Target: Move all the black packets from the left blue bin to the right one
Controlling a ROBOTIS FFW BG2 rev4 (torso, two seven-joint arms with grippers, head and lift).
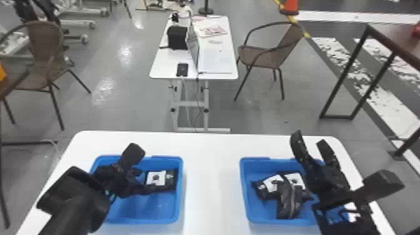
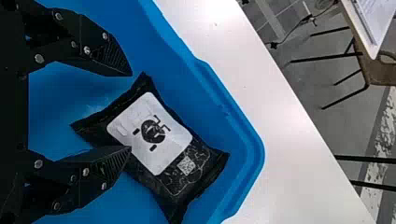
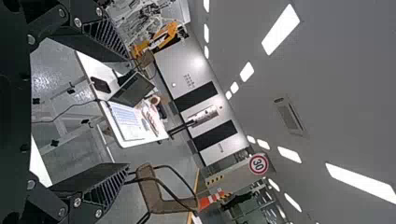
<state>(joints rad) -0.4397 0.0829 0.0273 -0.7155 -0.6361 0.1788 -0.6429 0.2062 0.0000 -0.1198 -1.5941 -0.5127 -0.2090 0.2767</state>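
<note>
In the left wrist view, the left gripper (image 2: 131, 112) has its fingers spread inside the left blue bin (image 2: 254, 149), a black packet (image 2: 156, 135) at their tips. The step looks like the pick; next it should straddle the packet, then close.

In the head view, to that bin's right, the right blue bin (image 1: 245, 200) holds other packets (image 1: 290, 200); the right gripper (image 1: 308, 140) is raised there.

In the right wrist view, its fingers stand apart, empty.
</note>
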